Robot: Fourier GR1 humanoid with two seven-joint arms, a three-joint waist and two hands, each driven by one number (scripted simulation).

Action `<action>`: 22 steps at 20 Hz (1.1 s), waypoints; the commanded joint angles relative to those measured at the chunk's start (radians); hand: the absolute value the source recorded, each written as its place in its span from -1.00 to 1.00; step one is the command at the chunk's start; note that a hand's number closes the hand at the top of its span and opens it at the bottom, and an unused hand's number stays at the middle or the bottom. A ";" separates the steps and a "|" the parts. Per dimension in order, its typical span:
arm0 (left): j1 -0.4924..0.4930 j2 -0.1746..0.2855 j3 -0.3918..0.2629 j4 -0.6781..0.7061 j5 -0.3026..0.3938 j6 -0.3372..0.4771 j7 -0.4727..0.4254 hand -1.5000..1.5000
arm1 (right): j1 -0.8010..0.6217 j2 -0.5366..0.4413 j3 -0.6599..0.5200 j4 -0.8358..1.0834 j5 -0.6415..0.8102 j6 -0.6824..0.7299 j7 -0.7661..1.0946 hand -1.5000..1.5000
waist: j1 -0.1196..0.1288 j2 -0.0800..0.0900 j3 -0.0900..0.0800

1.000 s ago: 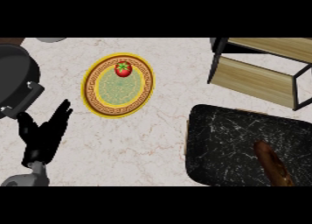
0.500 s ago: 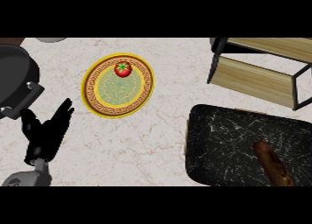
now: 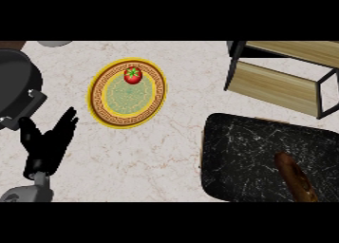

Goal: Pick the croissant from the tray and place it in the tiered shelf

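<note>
A long brown croissant (image 3: pixel 296 176) lies on the dark marbled tray (image 3: pixel 249 152) at the lower right, reaching to the view's bottom edge. The tiered shelf (image 3: pixel 291 80), black-framed with pale wooden boards, stands at the upper right, just beyond the tray. My left hand (image 3: pixel 47 143) rests open at the lower left, fingers straight and pointing up, far from the tray. The right hand does not show.
A yellow-rimmed patterned plate (image 3: pixel 126 92) with a red tomato (image 3: pixel 132 74) on it sits left of centre. A black pan (image 3: pixel 7 90) fills the upper left, its handle close to my left hand. A grey object (image 3: pixel 54 43) peeks in at the top left.
</note>
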 commanded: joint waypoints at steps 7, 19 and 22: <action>0.030 -0.047 -0.017 0.075 -0.035 0.023 -0.044 0.00 | -0.046 0.007 -0.179 -0.028 -0.174 -0.112 0.020 -1.00 | -0.010 0.003 -0.008; 0.057 -0.030 -0.008 0.020 -0.025 0.004 -0.006 0.00 | 0.022 -0.186 -0.262 -0.079 -0.144 -0.297 0.085 -1.00 | -0.015 0.000 -0.007; 0.027 -0.012 0.017 0.010 -0.005 0.001 0.027 0.00 | 0.095 -0.288 -0.357 -0.087 -0.216 -0.248 0.060 -1.00 | -0.026 -0.001 -0.006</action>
